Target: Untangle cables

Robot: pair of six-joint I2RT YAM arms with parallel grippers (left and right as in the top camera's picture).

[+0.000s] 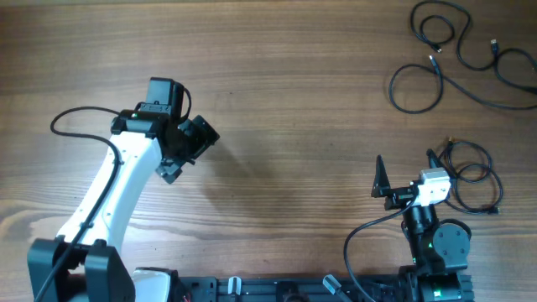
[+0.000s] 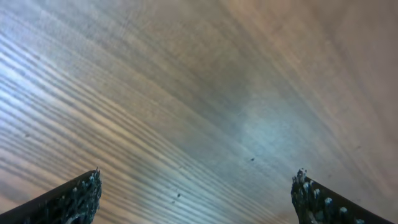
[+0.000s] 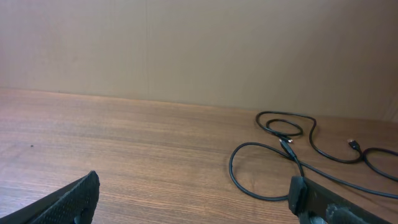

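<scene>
We are looking at a wooden table (image 1: 294, 101) with two arms over it. The left gripper (image 1: 186, 153) is hanging over bare wood on the left side, and its fingers are standing wide apart and holding nothing. In the left wrist view the left gripper (image 2: 198, 180) is showing only wood grain between its two tips. The right gripper (image 1: 405, 174) is staying well above the table on the right, also spread wide and empty. Most of the cables (image 1: 435, 60) are lying in loose loops at the far right corner, well apart from both grippers. One more coiled cable (image 1: 471, 174) is lying just beside the right arm, on its right. In the right wrist view the cables (image 3: 288, 148) are lying ahead of the right gripper (image 3: 196, 186), to its right.
</scene>
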